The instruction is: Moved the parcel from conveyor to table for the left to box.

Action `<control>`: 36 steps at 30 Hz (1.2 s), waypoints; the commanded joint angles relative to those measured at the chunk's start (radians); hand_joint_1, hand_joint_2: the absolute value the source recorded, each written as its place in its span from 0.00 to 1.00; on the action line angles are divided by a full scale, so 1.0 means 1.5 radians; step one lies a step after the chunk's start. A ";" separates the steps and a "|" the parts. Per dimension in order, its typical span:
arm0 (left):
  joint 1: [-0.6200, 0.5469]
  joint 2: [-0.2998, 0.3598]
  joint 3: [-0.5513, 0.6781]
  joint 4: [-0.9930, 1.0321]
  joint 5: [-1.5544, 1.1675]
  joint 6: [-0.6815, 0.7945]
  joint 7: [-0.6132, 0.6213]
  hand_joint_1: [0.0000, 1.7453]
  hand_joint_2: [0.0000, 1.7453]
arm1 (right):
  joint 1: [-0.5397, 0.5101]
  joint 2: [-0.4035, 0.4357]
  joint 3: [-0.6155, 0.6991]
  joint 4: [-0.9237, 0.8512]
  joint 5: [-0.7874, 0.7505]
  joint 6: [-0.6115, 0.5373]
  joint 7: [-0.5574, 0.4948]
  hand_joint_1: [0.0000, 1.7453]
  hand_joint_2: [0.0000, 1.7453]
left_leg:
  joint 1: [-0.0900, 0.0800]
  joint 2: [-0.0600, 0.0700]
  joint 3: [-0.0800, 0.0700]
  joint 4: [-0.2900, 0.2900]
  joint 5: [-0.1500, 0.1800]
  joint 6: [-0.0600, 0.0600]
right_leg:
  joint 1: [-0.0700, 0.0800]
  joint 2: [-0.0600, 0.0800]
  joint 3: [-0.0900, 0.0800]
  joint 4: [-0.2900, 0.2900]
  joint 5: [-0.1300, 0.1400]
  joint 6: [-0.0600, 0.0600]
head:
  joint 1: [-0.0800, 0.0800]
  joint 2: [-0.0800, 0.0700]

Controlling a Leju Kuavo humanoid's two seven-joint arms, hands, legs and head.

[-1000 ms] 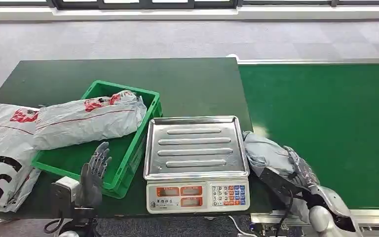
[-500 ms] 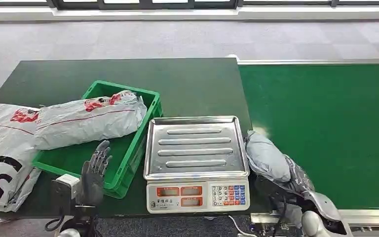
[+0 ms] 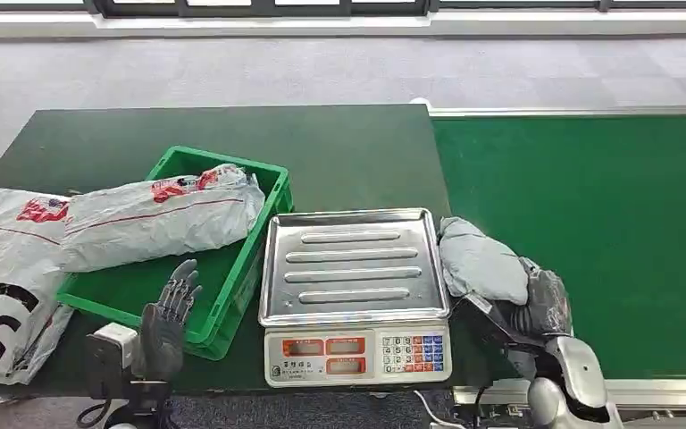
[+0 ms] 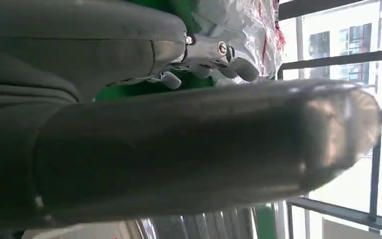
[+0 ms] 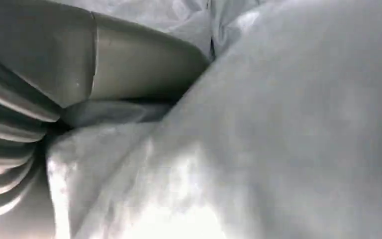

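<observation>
The right hand [image 3: 536, 308] grips the grey parcel [image 3: 482, 266] from its near end, fingers closed around the bag's wrinkled plastic; in the right wrist view the grey thumb [image 5: 144, 59] presses into the parcel [image 5: 278, 124]. The parcel lies at the seam between the dark green desk [image 3: 143, 134] and the green conveyor belt [image 3: 589, 223], just beside the right edge of the steel weighing scale [image 3: 354, 268]. Its long axis runs diagonally, from the hand at the near right toward the far left, with the free rounded end pointing at the scale's back right corner. Whether the parcel rests on the surface or is lifted clear cannot be told. The left hand [image 3: 168, 317] stands upright at the near edge of the desk, fingers apart and holding nothing, just in front of the green crate [image 3: 268, 188]. A large grey courier bag with red print [image 3: 161, 219] lies across the crate, its long axis running left to right and overhanging the crate's left rim. A second flat courier bag [image 3: 4, 268] lies on the desk at the far left, partly under the first
</observation>
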 commanded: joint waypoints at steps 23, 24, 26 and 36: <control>-0.019 -0.006 -0.002 0.061 0.002 0.004 0.001 0.00 0.00 | -0.048 0.051 -0.086 -0.213 -0.122 -0.197 -0.143 1.00 1.00 | -0.001 0.004 0.000 -0.001 0.000 0.000 | 0.000 0.003 -0.001 0.000 0.001 0.000 | 0.000 0.000; -0.025 -0.004 -0.008 0.068 0.000 0.000 0.003 0.00 0.00 | -0.062 0.045 -0.070 -0.213 -0.119 -0.193 -0.142 1.00 1.00 | 0.000 0.005 0.000 -0.001 0.001 -0.001 | 0.000 0.003 -0.001 -0.001 0.002 -0.001 | 0.000 0.000; -0.030 -0.003 -0.011 0.075 -0.001 -0.001 0.005 0.00 0.00 | -0.073 0.042 -0.062 -0.211 -0.114 -0.186 -0.132 1.00 1.00 | 0.000 0.004 0.000 -0.001 0.001 0.000 | 0.000 0.002 -0.001 -0.001 0.001 -0.001 | 0.000 0.000; -0.059 -0.002 -0.028 0.102 -0.003 -0.011 0.004 0.00 0.00 | -0.190 0.056 0.032 -0.124 -0.017 -0.196 -0.146 1.00 1.00 | -0.001 0.005 0.001 -0.001 0.001 -0.001 | 0.000 0.004 -0.001 0.000 0.002 -0.001 | 0.000 0.000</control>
